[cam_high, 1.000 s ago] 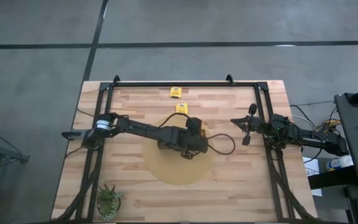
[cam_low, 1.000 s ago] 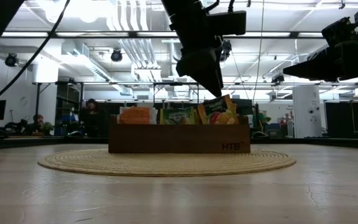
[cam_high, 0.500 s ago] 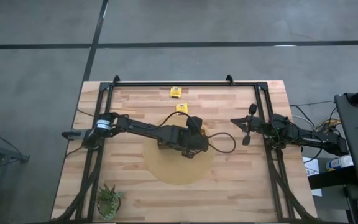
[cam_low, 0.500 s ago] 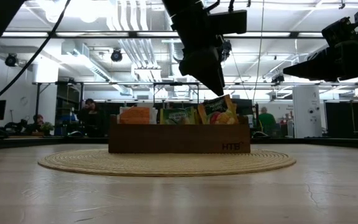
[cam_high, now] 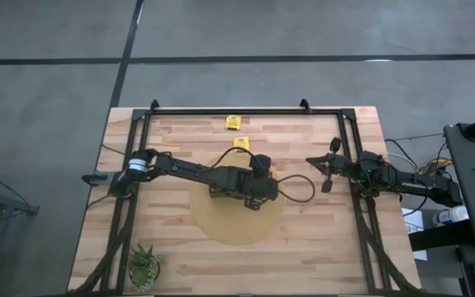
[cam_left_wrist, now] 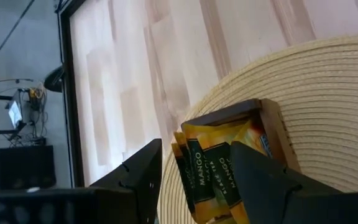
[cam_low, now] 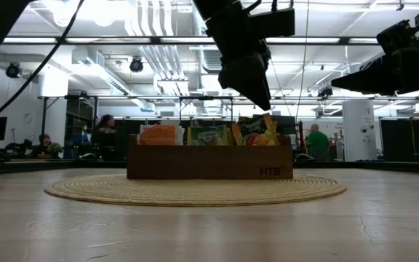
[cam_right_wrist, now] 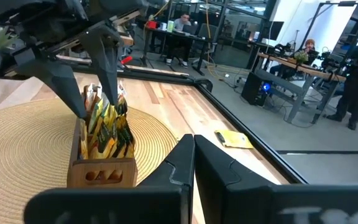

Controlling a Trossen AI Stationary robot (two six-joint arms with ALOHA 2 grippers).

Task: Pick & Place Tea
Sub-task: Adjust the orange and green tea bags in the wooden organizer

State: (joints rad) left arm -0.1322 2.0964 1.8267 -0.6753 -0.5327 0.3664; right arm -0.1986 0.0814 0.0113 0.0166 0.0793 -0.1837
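1. Around me: the brown box [cam_low: 209,161] is sitting on the round woven mat [cam_low: 195,190] mid-table, with tea sachets [cam_low: 252,132] standing upright in its compartments. Two more yellow sachets [cam_high: 236,123] are lying flat on the bare wood near the far rail [cam_high: 229,110], one closer to the mat than the other. A potted plant [cam_high: 144,264] is standing at the near left corner, well apart from everything.
2. My left claw [cam_left_wrist: 194,177] is hanging point-down just above the box's end compartment, fingers spread and released, gripping nothing. Mango sachets [cam_left_wrist: 219,171] are showing between my fingertips.
3. My left arm is stretching from the table's left side across to the mat, its cable [cam_high: 293,190] looping beside the box.
4. My right claw [cam_right_wrist: 188,168] is waiting clenched and empty at the table's right side, pointed toward the box.
5. Open wood is lying all around the mat; the black frame rails are bounding the far, left and right edges.
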